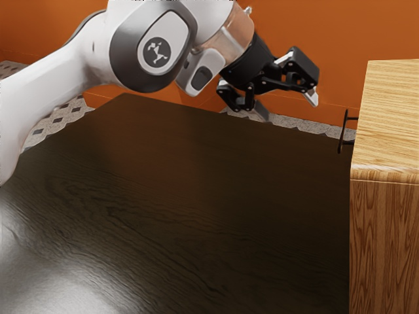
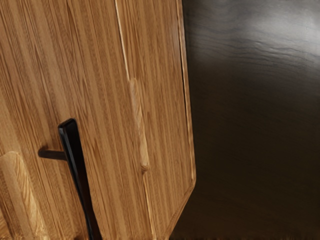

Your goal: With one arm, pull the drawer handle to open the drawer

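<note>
Dark desk (image 1: 163, 209) is seen nearest, with a wooden cabinet (image 1: 386, 163) at its right edge (by the exterior view). On the drawer front (image 2: 100, 75) the black handle (image 1: 346, 131) is mounted horizontally. The gripper (image 1: 281, 99) is held open and empty, near the handle but apart from it. A white emblem (image 1: 156, 50) is borne by the arm (image 1: 65, 72).
</note>
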Robot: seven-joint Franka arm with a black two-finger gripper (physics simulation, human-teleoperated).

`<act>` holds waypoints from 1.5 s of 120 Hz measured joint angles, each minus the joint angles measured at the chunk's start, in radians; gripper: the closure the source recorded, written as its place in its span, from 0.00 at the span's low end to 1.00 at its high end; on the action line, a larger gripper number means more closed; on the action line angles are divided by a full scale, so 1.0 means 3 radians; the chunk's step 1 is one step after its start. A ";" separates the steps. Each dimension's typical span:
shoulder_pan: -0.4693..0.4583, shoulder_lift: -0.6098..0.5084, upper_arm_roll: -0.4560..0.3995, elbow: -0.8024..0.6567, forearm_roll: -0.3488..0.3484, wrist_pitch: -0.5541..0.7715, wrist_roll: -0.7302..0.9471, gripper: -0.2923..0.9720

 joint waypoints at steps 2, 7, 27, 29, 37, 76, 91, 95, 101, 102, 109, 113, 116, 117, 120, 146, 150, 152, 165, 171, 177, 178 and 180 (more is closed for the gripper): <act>0.0002 0.0007 -0.0001 0.0000 -0.0001 0.0000 -0.0001 0.23; -0.0002 0.0019 -0.0004 0.0000 -0.0007 0.0003 -0.0002 0.23; -0.0010 0.0051 -0.0006 0.0000 -0.0063 0.0038 -0.0003 0.23; -0.0009 0.0056 -0.0006 0.0002 -0.0067 0.0042 -0.0003 0.23; -0.0008 0.0094 -0.0020 0.0036 -0.0081 0.0060 -0.0003 0.23; -0.0005 0.0281 -0.0056 0.0077 -0.0110 0.0132 -0.0004 0.23; 0.0060 0.0360 -0.0158 0.0109 -0.0114 0.0181 -0.0005 0.23; 0.0074 0.0381 -0.0182 0.0127 -0.0115 0.0192 -0.0005 0.23; 0.0091 0.0410 -0.0205 0.0141 -0.0115 0.0206 -0.0005 0.23; 0.0093 0.0415 -0.0207 0.0143 -0.0115 0.0208 -0.0005 0.23; 0.0103 0.0442 -0.0216 0.0146 -0.0114 0.0223 -0.0006 0.23; 0.0108 0.0462 -0.0218 0.0147 -0.0112 0.0230 -0.0006 0.23; 0.0113 0.0475 -0.0219 0.0148 -0.0110 0.0235 -0.0006 0.23; 0.0115 0.0479 -0.0219 0.0148 -0.0110 0.0236 -0.0006 0.23; 0.0118 0.0492 -0.0220 0.0148 -0.0108 0.0241 -0.0006 0.23; 0.0212 0.0494 -0.0418 0.0107 -0.0101 0.0244 -0.0005 0.23; 0.0234 0.0449 -0.0426 0.0084 -0.0098 0.0208 -0.0005 0.23; 0.0248 0.0417 -0.0427 0.0056 -0.0095 0.0188 -0.0005 0.23; 0.0297 0.0281 -0.0431 -0.0059 -0.0016 0.0058 -0.0008 0.25; 0.0305 0.0252 -0.0434 -0.0104 0.0022 0.0009 -0.0011 0.24; 0.0329 0.0234 -0.0437 -0.0106 0.0047 -0.0028 -0.0014 0.24; 0.0333 0.0232 -0.0438 -0.0100 0.0051 -0.0033 -0.0014 0.24; 0.0338 0.0229 -0.0440 -0.0079 0.0057 -0.0043 -0.0015 0.24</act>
